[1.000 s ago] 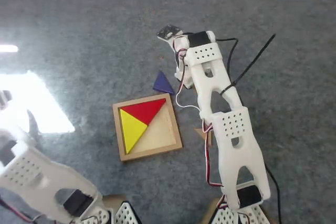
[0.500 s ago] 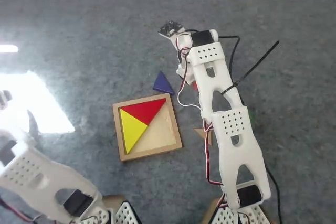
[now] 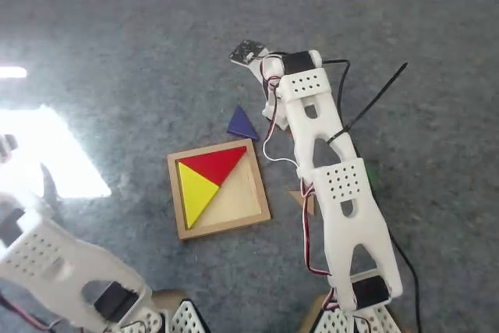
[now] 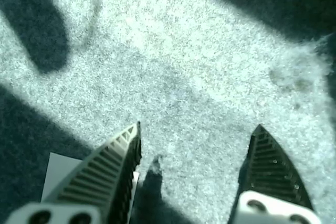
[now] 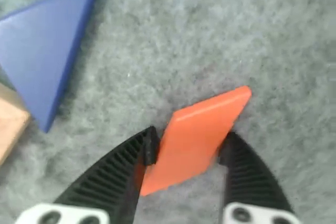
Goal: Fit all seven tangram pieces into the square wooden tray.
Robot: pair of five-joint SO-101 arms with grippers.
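Counted one square wooden tray. Two pieces lay inside it: one red triangle and one yellow triangle. Four lay outside:
- one blue triangle at the tray's 12 o'clock
- one orange flat piece
- one tan triangle, partly hidden
- one green piece, partly hidden

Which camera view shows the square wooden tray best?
The high view: the whole wooden tray lies there, with the red triangle and yellow triangle inside. The right wrist view catches just a tan corner; the left wrist view faces carpet elsewhere.

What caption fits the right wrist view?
Right gripper clamps an orange piece over the grey mat, a blue triangle nearby.
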